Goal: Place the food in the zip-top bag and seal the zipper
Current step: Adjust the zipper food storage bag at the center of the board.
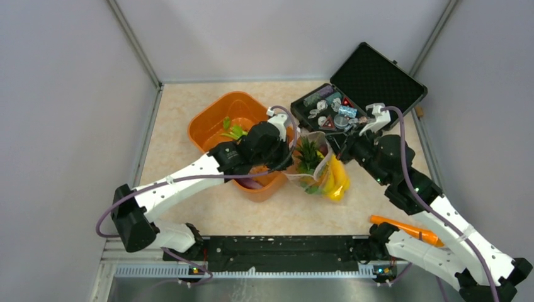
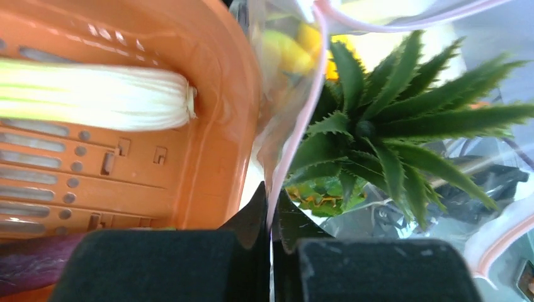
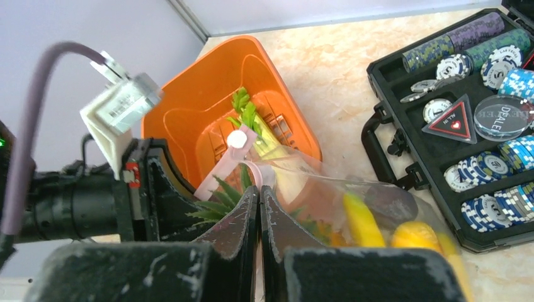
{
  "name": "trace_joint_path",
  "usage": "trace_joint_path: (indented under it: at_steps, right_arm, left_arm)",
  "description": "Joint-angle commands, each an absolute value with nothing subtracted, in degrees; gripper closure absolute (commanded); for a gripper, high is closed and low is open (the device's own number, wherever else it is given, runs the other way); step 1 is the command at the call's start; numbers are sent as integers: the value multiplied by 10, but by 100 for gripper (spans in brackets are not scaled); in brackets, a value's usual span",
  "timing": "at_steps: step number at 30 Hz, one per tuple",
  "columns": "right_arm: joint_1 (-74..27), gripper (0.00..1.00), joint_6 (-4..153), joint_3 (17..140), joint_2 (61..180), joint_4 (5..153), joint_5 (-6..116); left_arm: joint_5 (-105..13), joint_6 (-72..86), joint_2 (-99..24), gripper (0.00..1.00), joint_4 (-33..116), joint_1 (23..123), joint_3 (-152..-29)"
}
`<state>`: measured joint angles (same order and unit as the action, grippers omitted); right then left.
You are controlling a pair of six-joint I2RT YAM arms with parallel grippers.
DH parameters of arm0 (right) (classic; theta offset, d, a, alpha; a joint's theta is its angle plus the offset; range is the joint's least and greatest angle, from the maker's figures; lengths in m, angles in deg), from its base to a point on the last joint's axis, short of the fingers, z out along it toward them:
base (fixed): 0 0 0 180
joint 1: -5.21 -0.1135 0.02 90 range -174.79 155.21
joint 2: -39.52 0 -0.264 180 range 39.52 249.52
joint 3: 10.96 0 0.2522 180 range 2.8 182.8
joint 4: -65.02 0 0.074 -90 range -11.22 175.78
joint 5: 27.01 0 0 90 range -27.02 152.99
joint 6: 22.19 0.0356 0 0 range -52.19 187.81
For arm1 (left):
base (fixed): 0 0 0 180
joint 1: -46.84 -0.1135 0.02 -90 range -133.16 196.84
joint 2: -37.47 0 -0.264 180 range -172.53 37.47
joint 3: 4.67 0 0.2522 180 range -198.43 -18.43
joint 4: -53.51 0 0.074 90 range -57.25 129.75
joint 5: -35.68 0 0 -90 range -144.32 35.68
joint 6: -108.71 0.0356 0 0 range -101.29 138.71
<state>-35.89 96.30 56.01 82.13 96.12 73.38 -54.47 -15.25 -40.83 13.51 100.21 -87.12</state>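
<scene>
the zip-top bag [image 1: 322, 168] stands near the middle of the surface, right against the outer wall of the orange tub [image 1: 204, 123] on its left, with the open black case [image 1: 371, 82] beyond it toward the far right corner. it is thin, clear, crinkly film: light, limp and slippery, with no stiffness of its own. it will likely sag or fold wherever it is not held, and its load will drag it about. the pineapple [image 2: 390, 119] sits inside with its spiky crown poking up through the mouth. a banana [image 3: 362, 220] and a lemon [image 3: 412, 236] lie lower down, and all three look like light, hard, smooth toys. the best hold is the zipper [image 3: 220, 168], the pinkish strip along the mouth, which is thicker and firmer than the film. the left tool [image 2: 271, 211] has its jaws together, clamped on that strip at the tub side of the mouth. the right tool [image 3: 259, 198] is also closed and seems to pinch the opposite rim, though the film between its tips is hard to make out. the leafy stalk [image 2: 94, 97] and the eggplant [image 2: 25, 270] lie in the tub, not yet bagged. the crown would probably have to sink below the strip before the zipper can press shut.
</scene>
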Motion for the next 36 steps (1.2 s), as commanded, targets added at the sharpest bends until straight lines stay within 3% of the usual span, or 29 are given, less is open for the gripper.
trace_joint_path:
  at_steps: [1,7,11,13,17,20,23,29,33,36]
  right_arm:
    - [-361,100,934,561,787,921,724]
    - [-361,100,879,507,645,914,808]
    - [-361,100,892,588,725,1102,809]
    - [-361,100,945,603,725,1123,826]
    - [-361,100,915,522,653,992,780]
    - [-361,100,914,605,749,1116,788]
    - [-361,100,949,651,822,1204,875]
    - [-361,100,928,533,697,1007,800]
    - [-361,100,970,579,748,1100,841]
    - [-361,100,955,594,729,1087,835]
  left_arm:
    - [-588,-101,-382,100,139,1005,-959]
    - [-502,-32,-453,100,121,998,-1137]
    - [-404,-38,-543,100,81,1008,-1222]
    - [-423,-23,-557,100,67,1027,-1228]
    - [-407,-5,-571,100,20,1030,-1237]
    - [-468,4,-564,100,-5,1045,-1239]
    - [-501,-12,-527,100,10,1036,-1205]
    - [-525,-12,-476,100,87,1074,-1178]
    - [-475,-34,-516,100,42,1052,-1213]
    - [-529,-6,-508,100,44,1094,-1236]
